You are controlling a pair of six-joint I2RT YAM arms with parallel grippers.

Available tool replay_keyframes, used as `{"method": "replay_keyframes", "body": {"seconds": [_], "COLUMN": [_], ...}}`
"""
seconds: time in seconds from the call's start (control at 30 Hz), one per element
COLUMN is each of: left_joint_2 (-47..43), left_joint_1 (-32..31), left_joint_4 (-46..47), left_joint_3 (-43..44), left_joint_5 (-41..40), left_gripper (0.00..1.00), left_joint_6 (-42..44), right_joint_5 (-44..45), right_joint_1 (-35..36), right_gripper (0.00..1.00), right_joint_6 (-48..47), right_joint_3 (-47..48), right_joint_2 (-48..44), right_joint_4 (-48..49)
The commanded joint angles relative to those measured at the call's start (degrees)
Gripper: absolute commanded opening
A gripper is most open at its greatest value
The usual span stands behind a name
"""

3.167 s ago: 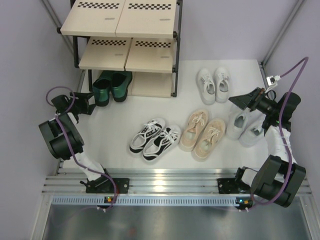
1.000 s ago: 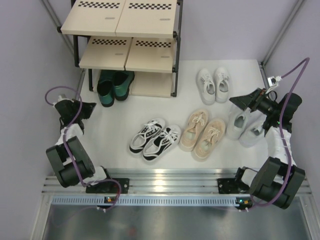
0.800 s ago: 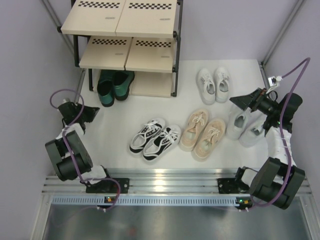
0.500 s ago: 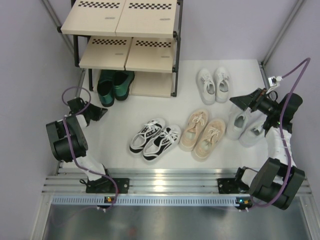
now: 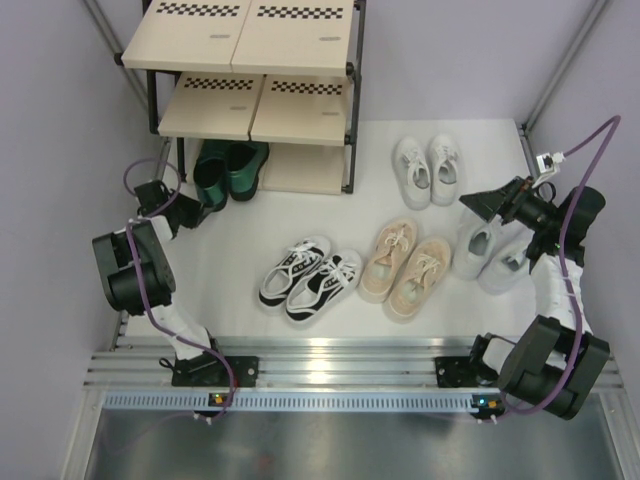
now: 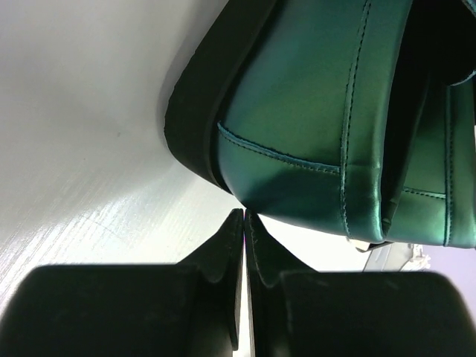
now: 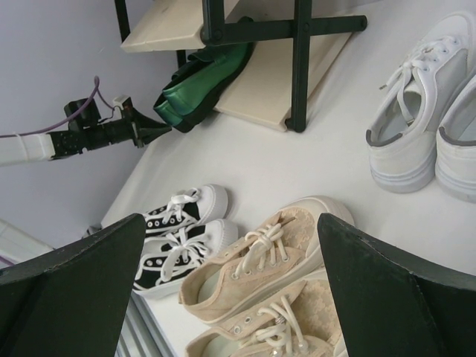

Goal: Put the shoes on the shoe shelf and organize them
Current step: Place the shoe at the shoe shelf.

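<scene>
The dark green shoes [image 5: 228, 170] stand half under the shoe shelf [image 5: 250, 60], heels toward me. My left gripper [image 5: 197, 207] is shut and empty, its tips [image 6: 244, 217] right at the heel of the left green shoe [image 6: 320, 111]. Whether it touches I cannot tell. On the floor lie the black-and-white sneakers [image 5: 308, 278], the tan sneakers [image 5: 405, 268], the small white sneakers [image 5: 427, 168] and the larger pale grey pair [image 5: 492, 252]. My right gripper [image 5: 487, 200] hangs wide open above the pale grey pair, holding nothing.
The shelf's black frame post [image 7: 300, 67] stands between the green shoes [image 7: 204, 85] and the small white sneakers [image 7: 416, 126]. Grey walls close in at left and right. A metal rail [image 5: 330, 360] runs along the near edge.
My left gripper has moved slightly right and down to the green shoe's heel. The green shoes sit slightly further under the shelf than at first. The right arm has not moved.
</scene>
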Motion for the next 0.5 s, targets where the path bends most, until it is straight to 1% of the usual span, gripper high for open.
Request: {"method": "replay_keyframes", "body": {"seconds": [0.0,0.23,0.47], "left_joint_2": [0.19,0.98,1.07], "left_joint_1": [-0.07,-0.42,-1.48], "left_joint_4": [4.25,4.25,4.87], "left_joint_3": [4.98,8.15,9.47], "left_joint_5": [0.96,2.19,2.63], "left_gripper": [0.09,0.09,0.09], "left_joint_6": [0.64,0.37,-0.5], "right_joint_5": [-0.38,-0.38,-0.38], "right_joint_1": [-1.11,-1.2,-1.64], "right_gripper": [0.99,0.99,0.99], "right_joint_6": [-1.95,-1.95,-2.12], "right_joint_3": [0.18,0.26,0.27], "right_joint_2": [-0.44,-0.26,-0.35], "right_joint_4": [1.34,1.34,1.25]}}
